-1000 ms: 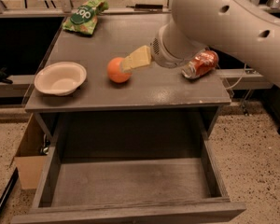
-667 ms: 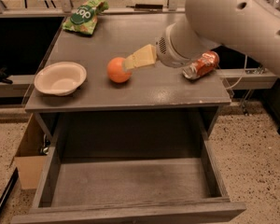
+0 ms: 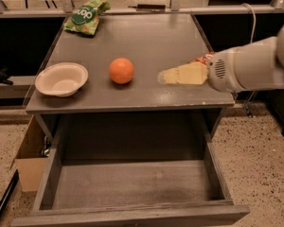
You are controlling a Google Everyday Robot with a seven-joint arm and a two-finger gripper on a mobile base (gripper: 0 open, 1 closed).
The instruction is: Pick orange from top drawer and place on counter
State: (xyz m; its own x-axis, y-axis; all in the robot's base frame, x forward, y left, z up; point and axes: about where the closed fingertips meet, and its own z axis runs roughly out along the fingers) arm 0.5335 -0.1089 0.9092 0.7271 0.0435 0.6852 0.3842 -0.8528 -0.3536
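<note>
Orange (image 3: pixel 121 70) rests on the surface (image 3: pixel 146 41) beside a bowl (image 3: pixel 61 78). The gripper (image 3: pixel 164 76) hovers right of the orange, apart, holding nothing; its opening cannot be told.

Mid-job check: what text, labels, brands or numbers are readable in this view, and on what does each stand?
Green snack bag, far left corner of the counter: white letters, roughly "oop", too blurred to read as a word.
Red can, behind the gripper: mostly hidden, nothing legible.
Orange, white bowl, top drawer: no text.
The gripper, over the counter right of the orange: no markings legible.
</note>
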